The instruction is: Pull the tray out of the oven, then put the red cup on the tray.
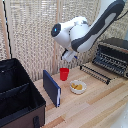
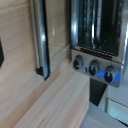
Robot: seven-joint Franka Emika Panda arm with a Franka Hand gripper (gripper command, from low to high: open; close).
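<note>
The red cup (image 1: 64,73) stands upright on the wooden table. My gripper (image 1: 68,56) hangs well above it, apart from it; its fingers are too small and dark to read. The oven (image 1: 114,52) sits at the exterior view's right with its door (image 1: 95,73) dropped open. The dark wire-lined tray (image 1: 107,62) shows at the oven's mouth; how far out it reaches is unclear. The wrist view shows the oven's knobs (image 2: 94,67), the tray's ridged lines (image 2: 95,27) inside the opening and the door's bar handle (image 2: 39,40), but no fingers.
A pale bowl of yellow food (image 1: 77,86) sits just in front of the cup. A dark blue upright slab (image 1: 51,88) stands towards the exterior view's left, beside a big open black case (image 1: 17,95). A reed screen closes off the back.
</note>
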